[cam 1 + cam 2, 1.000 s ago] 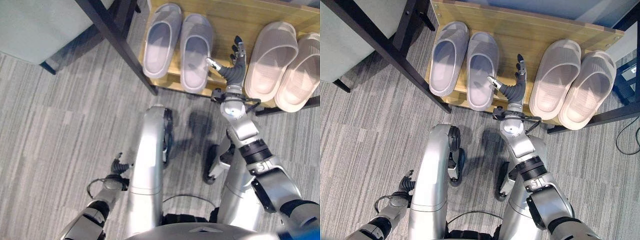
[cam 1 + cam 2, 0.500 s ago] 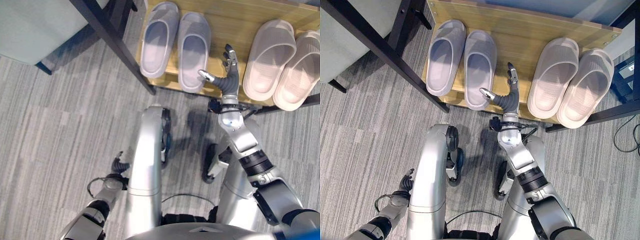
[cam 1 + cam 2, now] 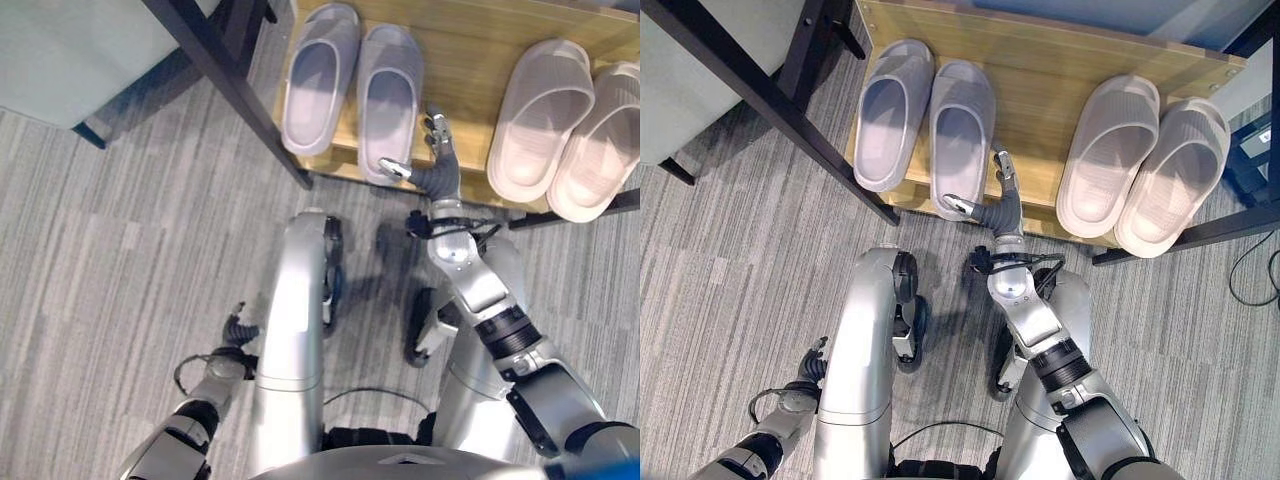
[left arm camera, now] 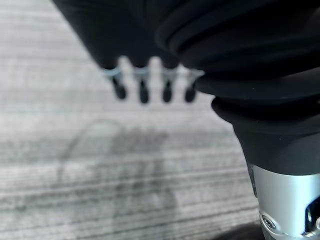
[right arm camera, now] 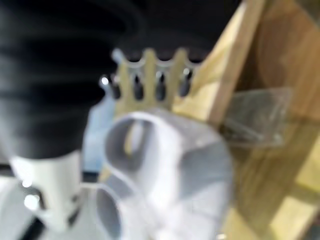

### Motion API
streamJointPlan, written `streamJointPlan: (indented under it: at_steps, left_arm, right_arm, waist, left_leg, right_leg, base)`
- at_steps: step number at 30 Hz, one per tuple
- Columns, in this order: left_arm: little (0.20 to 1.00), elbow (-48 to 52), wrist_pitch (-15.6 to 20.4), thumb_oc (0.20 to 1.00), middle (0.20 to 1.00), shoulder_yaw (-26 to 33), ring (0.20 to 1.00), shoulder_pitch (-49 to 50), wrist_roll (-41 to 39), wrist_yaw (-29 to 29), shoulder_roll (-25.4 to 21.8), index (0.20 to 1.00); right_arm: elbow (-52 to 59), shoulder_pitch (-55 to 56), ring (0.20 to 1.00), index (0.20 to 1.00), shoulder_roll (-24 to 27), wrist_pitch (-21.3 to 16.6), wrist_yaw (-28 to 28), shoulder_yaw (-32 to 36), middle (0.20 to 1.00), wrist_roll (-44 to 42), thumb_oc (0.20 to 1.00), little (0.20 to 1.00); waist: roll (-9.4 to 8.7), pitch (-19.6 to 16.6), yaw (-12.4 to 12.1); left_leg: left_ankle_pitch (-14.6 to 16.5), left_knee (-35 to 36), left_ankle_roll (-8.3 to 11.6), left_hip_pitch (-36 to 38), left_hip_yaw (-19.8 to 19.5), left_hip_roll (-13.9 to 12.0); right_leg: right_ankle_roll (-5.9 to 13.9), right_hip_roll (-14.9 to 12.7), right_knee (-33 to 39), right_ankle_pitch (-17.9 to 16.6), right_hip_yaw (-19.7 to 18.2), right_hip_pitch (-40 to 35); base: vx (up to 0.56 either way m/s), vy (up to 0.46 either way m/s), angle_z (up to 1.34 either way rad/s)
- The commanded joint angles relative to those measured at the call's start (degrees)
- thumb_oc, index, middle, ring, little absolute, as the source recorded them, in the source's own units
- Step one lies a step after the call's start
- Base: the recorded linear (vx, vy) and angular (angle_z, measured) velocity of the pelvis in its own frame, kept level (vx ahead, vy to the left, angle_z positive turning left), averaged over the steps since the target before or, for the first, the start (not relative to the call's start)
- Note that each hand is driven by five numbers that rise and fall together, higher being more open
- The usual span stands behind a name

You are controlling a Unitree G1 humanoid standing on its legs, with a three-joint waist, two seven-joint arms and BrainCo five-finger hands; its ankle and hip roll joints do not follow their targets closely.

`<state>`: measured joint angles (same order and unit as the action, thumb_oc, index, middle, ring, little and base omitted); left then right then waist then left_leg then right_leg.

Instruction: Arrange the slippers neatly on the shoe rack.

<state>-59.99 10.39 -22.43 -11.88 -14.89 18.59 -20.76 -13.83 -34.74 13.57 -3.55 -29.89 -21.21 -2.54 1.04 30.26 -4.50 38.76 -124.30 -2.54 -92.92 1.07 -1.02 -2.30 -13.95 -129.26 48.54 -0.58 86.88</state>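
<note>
A lavender pair of slippers (image 3: 320,75) (image 3: 390,100) lies side by side on the left of the wooden shoe rack (image 3: 470,40), heels at its front edge. On the right of the rack lies a beige pair (image 3: 545,115) (image 3: 605,140), its heels jutting past the edge. My right hand (image 3: 437,170) is open at the rack's front edge, between the pairs, thumb beside the heel of the nearer lavender slipper. In the right wrist view its fingers (image 5: 150,85) point at the rack's edge above the lavender slippers (image 5: 165,170). My left hand (image 3: 235,330) hangs open low over the carpet.
A dark slanted furniture leg (image 3: 230,90) runs down to the rack's left corner, with a pale grey surface (image 3: 70,50) behind it. A black bar (image 3: 620,205) crosses at the rack's right front. Grey striped carpet (image 3: 120,250) lies in front.
My right hand has drawn back from over the rack's middle gap toward the front edge and to the left, nearer the lavender slipper's heel. The slippers and the left hand have stayed put.
</note>
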Motion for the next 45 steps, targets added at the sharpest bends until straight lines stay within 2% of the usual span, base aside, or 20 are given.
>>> streamJointPlan:
  at_steps: [1,10,23,37,42,45]
  left_arm:
    - [1.0,-0.96,0.83,1.0,1.0,-2.92,1.0,3.25,1.65,1.52,0.04,1.0]
    - [1.0,-1.82,1.36,1.0,1.0,-4.5,1.0,3.22,2.47,1.99,-0.09,1.0]
    - [1.0,-1.96,1.39,1.0,1.0,-7.07,1.0,3.11,4.53,3.1,-0.21,1.0]
    - [1.0,-2.64,0.52,1.0,1.0,-6.86,1.0,2.4,4.77,4.68,0.87,1.0]
    - [1.0,-2.11,0.06,1.0,1.0,-6.12,1.0,2.98,5.0,5.39,1.04,1.0]
    - [1.0,-1.09,0.09,1.0,1.0,-5.29,1.0,4.1,4.81,5.75,0.94,1.0]
  right_arm:
    - [2.46,-4.88,1.0,1.0,0.1,-1.11,-1.34,-2.27,1.0,1.11,1.0,1.0]
    - [-7.75,-13.51,1.0,1.0,-1.61,-0.58,-4.23,-1.39,1.0,1.04,1.0,1.0]
    - [-14.43,-18.68,1.0,1.0,-4.95,-0.68,-7.06,-1.75,1.0,-1.04,1.0,1.0]
    - [-6.35,-13.5,1.0,1.0,-8.85,-2.01,-8.77,-3.53,1.0,-2.76,1.0,1.0]
    - [3.53,-7.34,1.0,1.0,-9.2,-3.48,-8.58,-4.56,1.0,-3.05,1.0,1.0]
    - [10.12,-3.07,1.0,1.0,-7.17,-3.71,-10.18,-2.38,1.0,-0.23,1.0,1.0]
  waist:
    - [0.0,-0.46,-3.38]
    - [1.22,-0.46,-4.66]
    - [2.01,-0.46,-5.6]
    - [1.46,-0.46,-4.8]
    - [1.06,-0.46,-4.14]
    - [0.91,-0.46,-3.5]
  left_leg:
    - [6.27,-0.31,2.24,2.96,-5.51,2.48]
    - [6.3,-0.65,2.32,2.96,-5.68,2.72]
    - [6.43,-0.91,2.51,2.96,-5.79,2.86]
    - [6.73,-2.04,2.55,2.96,-5.63,2.89]
    - [6.67,-2.08,2.71,2.96,-5.47,2.87]
    - [6.4,-1.81,2.79,2.96,-5.35,2.77]
  right_leg:
    - [1.96,-2.14,1.69,-10.87,-10.15,-1.66]
    - [1.97,-2.14,1.69,-11.14,-9.69,-2.12]
    - [2.01,-2.17,1.14,-11.31,-9.83,-2.22]
    - [1.85,-1.83,0.25,-11.08,-10.13,-2.17]
    - [1.69,-1.71,-0.02,-10.9,-10.41,-1.89]
    - [1.69,-1.65,-0.16,-10.86,-10.67,-1.55]
  base:
    - [0.0,0.0,0.0]
    - [0.0,0.0,0.0]
    - [0.0,0.0,0.0]
    - [0.0,0.0,0.0]
    - [0.0,0.0,0.0]
    - [-0.01,-0.011,0.0]
